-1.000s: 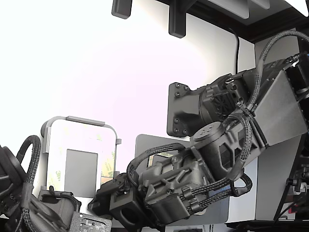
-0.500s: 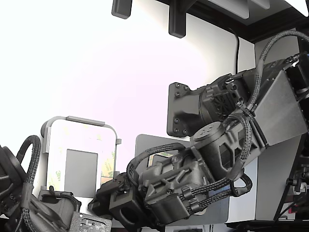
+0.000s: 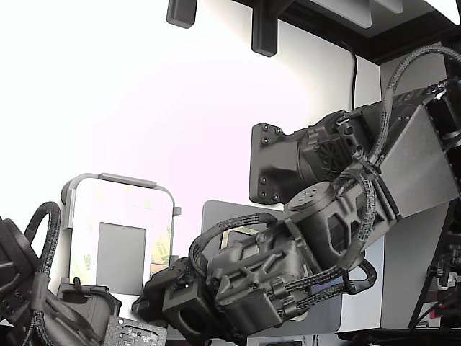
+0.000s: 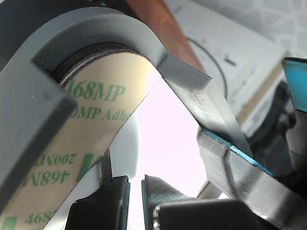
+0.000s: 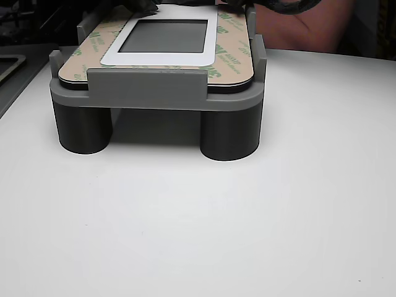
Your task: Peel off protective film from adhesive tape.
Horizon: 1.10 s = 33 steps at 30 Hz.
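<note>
In the wrist view, the gripper (image 4: 135, 191) fills the near foreground; its two dark fingertips (image 4: 106, 201) stand close together with only a thin bright gap between them, so the jaws are almost together; whether anything thin lies clamped in that gap cannot be told. Just beyond the fingertips lies the protective film (image 4: 91, 129), pale yellow with green print reading "468MP"; it faces the adhesive tape, whose own surface stays hidden under the liner. The film sits inside the rounded corner of a grey holder (image 4: 110, 28), whose raised wall curves around it.

In the other view, the grey holder (image 5: 145, 90) stands on two visible round legs on the white surface (image 5: 204, 229); the panel lies flat in it, with the green-printed film (image 5: 232, 52) bordering a white frame around a dark grey window (image 5: 164, 36); at the far end a dark shape overlaps the panel edge, too cropped to identify.

In the exterior view, the arm (image 3: 338, 209) reaches down toward the exterior view's left, its black cable-wrapped wrist low beside the holder (image 3: 119, 180); the fingertips themselves are hidden there; a second dark arm (image 3: 29, 288) occupies the lower corner at the exterior view's left.
</note>
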Tool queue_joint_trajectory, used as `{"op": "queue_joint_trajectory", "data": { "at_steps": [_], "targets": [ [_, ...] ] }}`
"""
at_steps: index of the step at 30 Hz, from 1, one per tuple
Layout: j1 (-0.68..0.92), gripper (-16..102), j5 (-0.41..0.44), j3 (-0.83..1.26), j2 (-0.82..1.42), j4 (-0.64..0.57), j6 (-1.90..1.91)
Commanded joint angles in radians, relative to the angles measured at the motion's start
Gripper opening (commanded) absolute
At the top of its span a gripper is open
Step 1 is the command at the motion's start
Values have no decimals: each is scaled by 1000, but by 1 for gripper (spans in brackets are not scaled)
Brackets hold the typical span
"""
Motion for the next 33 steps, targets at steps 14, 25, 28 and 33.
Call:
{"op": "queue_joint_trajectory", "data": {
  "at_steps": [14, 25, 28, 33],
  "targets": [
    [-5, 6, -18, -44, 9, 9, 5],
    [-2, 4, -26, -51, 2, 6, 6],
    [-2, 4, -28, -52, 2, 5, 6],
    [5, 5, -23, -51, -2, 2, 11]
  ]
}}
